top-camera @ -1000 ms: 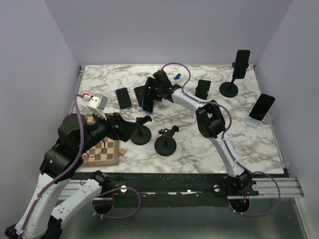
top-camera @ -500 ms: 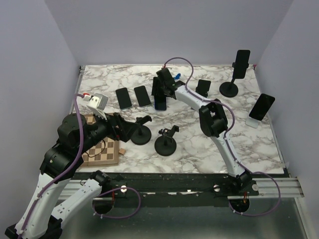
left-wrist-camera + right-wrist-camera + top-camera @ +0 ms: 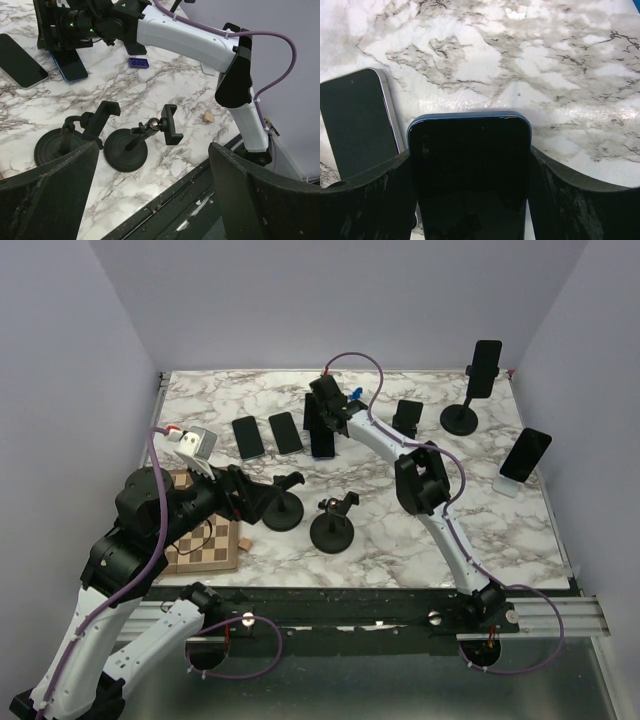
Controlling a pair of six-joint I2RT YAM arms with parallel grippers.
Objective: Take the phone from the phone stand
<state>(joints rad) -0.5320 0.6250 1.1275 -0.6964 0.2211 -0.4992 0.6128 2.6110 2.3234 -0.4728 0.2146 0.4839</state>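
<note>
My right gripper (image 3: pixel 322 423) reaches to the far middle of the table and is shut on a dark phone with a blue edge (image 3: pixel 323 443), held at a slant with its lower end close to the marble. In the right wrist view the phone (image 3: pixel 470 165) sits between both fingers (image 3: pixel 367 200). Two black phone stands (image 3: pixel 283 506) (image 3: pixel 332 526) stand empty near the front. My left gripper (image 3: pixel 155 195) is open and empty above the table's near edge, by those stands.
Two phones (image 3: pixel 247 437) (image 3: pixel 286 432) lie flat left of the held one. Other phones sit on stands at the back right (image 3: pixel 485 368), right edge (image 3: pixel 525 455) and middle back (image 3: pixel 406 418). A checkerboard (image 3: pixel 205 545) lies front left. A blue brick (image 3: pixel 138 62) lies on the marble.
My right gripper has carried the phone to the right, off the flat phones. The left arm has not moved.
</note>
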